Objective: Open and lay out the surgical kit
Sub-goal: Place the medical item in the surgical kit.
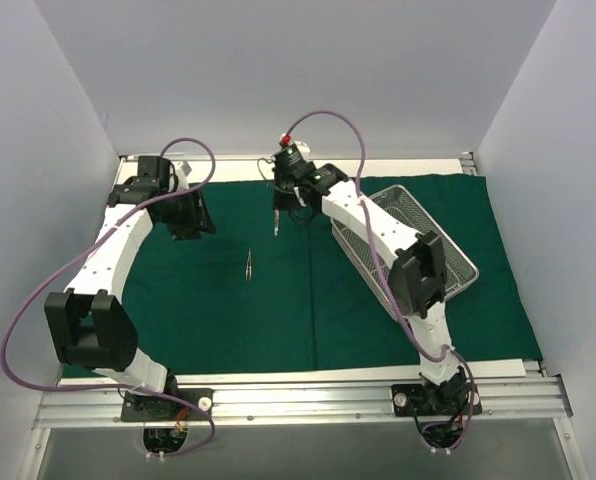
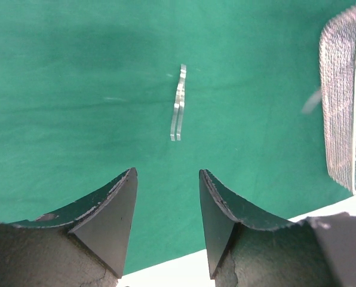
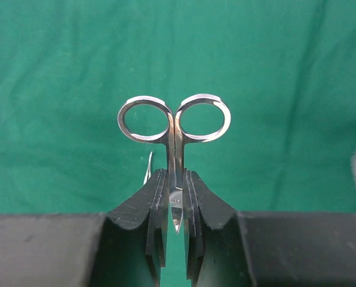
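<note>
Top external view: the dark green drape (image 1: 228, 320) is seen spread flat on the table. The wire-mesh tray (image 1: 450, 252) is set askew on it toward 3 o'clock. A pair of tweezers (image 1: 248, 263) lies on the cloth just left of centre. Small scissors (image 3: 175, 119) are held above the drape by the right gripper (image 3: 175, 179), at about 1 o'clock from the tweezers and well apart from the tray.

Right wrist view: the fingers are closed narrowly on the shanks just below the two finger rings. The rings project past the fingertips and the blades run back between the pads. The scissors are shut. They are thin, bright polished steel.

Left wrist view: the left gripper (image 2: 166, 179) is held over the cloth with its fingers spread wide and nothing between them. The tweezers lie at 12 o'clock ahead of it.

Step judged: the scissors are being laid out. The next move is judged to call for lowering until they rest on the cloth, beside the tweezers but not touching, before the fingers are parted. Whether more instruments remain in the tray cannot be told, as it is partly hidden by the arm.
</note>
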`<move>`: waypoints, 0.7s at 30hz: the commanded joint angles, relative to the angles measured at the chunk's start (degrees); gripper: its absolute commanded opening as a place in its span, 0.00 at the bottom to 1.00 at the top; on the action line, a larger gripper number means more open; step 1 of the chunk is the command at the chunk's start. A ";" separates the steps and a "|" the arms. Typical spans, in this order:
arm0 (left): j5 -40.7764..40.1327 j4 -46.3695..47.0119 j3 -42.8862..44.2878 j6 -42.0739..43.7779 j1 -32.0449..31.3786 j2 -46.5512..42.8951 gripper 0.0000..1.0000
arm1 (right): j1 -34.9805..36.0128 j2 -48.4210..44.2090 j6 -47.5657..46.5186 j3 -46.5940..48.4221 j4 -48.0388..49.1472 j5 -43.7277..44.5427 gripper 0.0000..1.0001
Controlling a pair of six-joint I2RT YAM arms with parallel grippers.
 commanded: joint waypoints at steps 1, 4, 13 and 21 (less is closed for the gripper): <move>-3.08 -1.92 0.51 -0.60 2.13 -4.01 0.54 | 1.27 4.30 14.10 3.22 -2.24 1.60 0.00; -3.00 -1.75 -0.19 -0.95 3.10 -5.06 0.55 | 2.15 8.43 19.12 5.75 -5.74 0.90 0.00; -1.59 -0.17 -3.27 -1.21 3.54 -7.09 0.55 | 5.75 12.48 19.48 4.45 -9.80 0.20 0.00; -0.89 0.28 -3.01 -1.21 3.63 -6.65 0.55 | 6.63 17.14 17.90 8.32 -14.19 -0.59 0.00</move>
